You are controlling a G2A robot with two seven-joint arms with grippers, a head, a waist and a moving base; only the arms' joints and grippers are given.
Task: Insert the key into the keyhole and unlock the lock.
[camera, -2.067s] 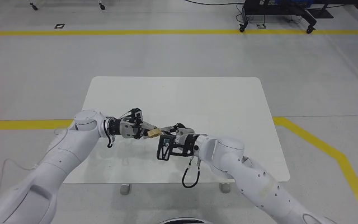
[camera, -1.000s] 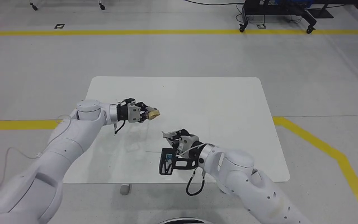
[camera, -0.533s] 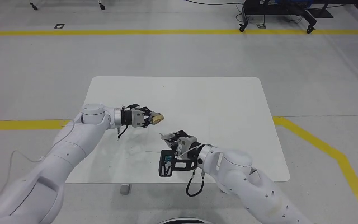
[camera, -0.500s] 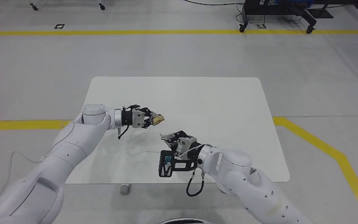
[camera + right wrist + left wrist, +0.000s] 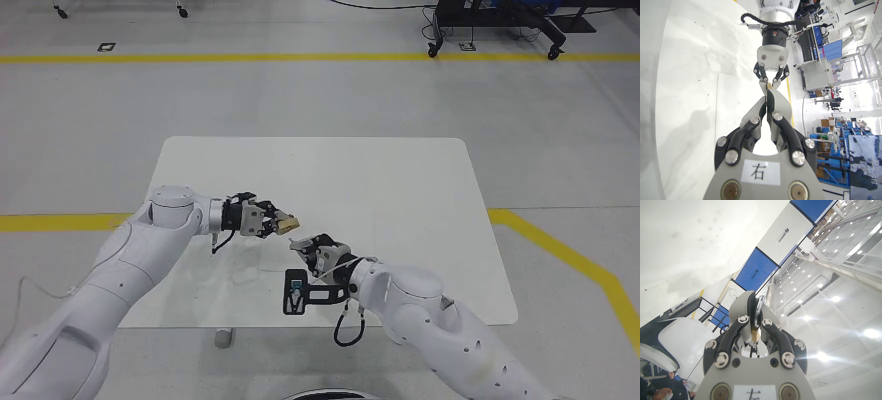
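Observation:
A small brass padlock (image 5: 289,223) with a silver shackle is held off the white table (image 5: 400,180) by my left gripper (image 5: 283,221), which is shut on it. In the left wrist view the brass body (image 5: 755,334) sits between the fingers, and the shackle reaches the tips of the left gripper (image 5: 758,301). My right gripper (image 5: 309,243) is just beside the lock, tips towards it, shut on the key, of which little shows. In the right wrist view the lock (image 5: 769,86) is right at the tips of the right gripper (image 5: 767,93).
Both grippers are over the table's near left part. A black cable loop (image 5: 345,325) hangs from the right arm past the table's front edge. Yellow floor lines (image 5: 300,57) and a black cart (image 5: 500,20) lie far behind.
Two seconds ago lock and right gripper were together, then apart. Over the last second my left gripper has brought the lock back down to the right gripper, closing the gap.

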